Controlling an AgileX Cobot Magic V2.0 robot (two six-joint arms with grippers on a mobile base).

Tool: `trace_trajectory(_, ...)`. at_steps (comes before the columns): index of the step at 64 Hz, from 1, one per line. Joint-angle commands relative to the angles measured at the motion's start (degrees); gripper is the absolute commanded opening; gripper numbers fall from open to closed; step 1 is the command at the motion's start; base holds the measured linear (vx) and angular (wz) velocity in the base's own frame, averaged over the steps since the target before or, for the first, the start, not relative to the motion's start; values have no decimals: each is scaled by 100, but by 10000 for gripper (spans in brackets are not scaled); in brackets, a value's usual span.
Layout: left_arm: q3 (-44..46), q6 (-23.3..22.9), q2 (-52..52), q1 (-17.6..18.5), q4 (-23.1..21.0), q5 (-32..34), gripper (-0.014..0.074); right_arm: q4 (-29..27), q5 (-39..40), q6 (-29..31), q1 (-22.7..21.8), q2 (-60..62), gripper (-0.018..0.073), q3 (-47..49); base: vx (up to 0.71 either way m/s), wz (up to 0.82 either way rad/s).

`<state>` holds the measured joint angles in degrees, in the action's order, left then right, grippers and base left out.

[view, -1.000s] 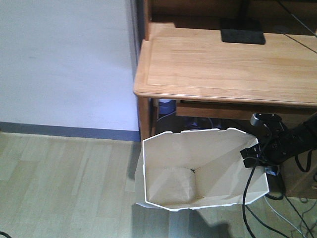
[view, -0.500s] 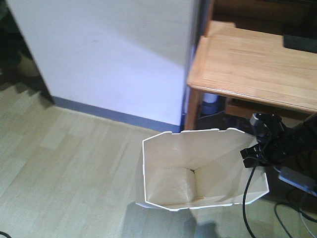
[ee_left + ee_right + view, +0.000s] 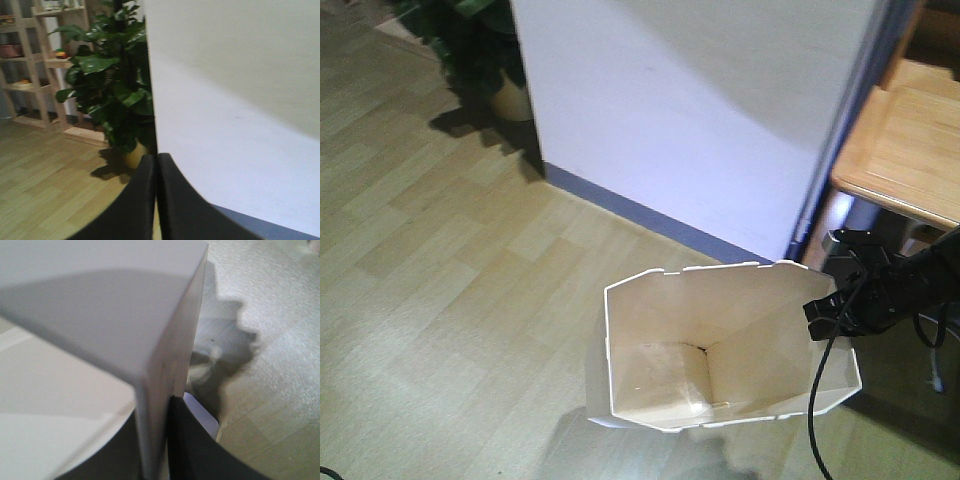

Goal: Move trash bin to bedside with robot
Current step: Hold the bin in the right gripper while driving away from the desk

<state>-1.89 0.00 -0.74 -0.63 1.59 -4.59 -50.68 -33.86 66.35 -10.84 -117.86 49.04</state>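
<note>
Clearly the right fingers (image 3: 195,445) pinch only one side of the bin (image 3: 660,340), beside the white wall (image 3: 700,110), bed unseen; a sharp turn could twist it loose. Empty, the left fingers (image 3: 135,200) are clenched.

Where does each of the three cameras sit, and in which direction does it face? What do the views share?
Front view: sits high, looks down at the trash bin and floor; the right gripper shows at its rim.
Left wrist: looks level past the left gripper, fingers shut, at a plant and white wall.
Right wrist: looks along its fingers, clamped on the bin's wall, toward the floor.
Shared: front and right wrist show the bin; front and left wrist, the plant.
</note>
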Motion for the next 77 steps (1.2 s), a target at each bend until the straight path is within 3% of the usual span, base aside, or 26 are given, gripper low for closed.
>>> trace_trajectory(1, -67, -79, -84, 35, -54, 427, -6, -559, -753, -22, -7, 375, -3, 122, -2, 47)
trace_trajectory(77, -67, -79, -84, 35, -54, 427, -6, -559, -753, -15, -7, 375, -3, 122, 4, 49)
